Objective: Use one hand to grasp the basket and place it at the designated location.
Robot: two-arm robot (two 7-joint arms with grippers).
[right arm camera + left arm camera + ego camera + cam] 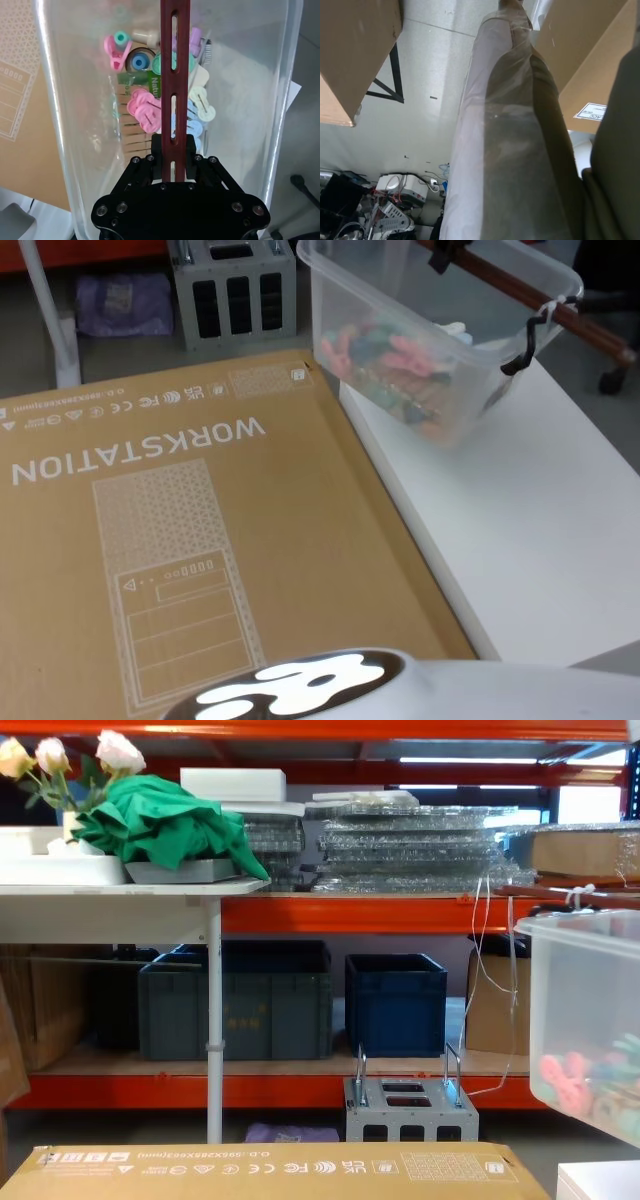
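Note:
The basket, a frosted-clear plastic bin holding several coloured plastic pieces, hangs tilted over the far end of the white table. Its reddish-brown bar handle runs across the open top, tied to the rim with white zip ties. My right gripper is shut on this handle, one black finger on each side of the bar. In the chest view the basket is at the right edge, its bottom slightly above the table corner.
A large cardboard box printed WORKSTATION lies left of the white table. A grey metal unit stands on the floor behind. Dark blue crates sit on the orange rack. A plastic-wrapped column runs through the left wrist view.

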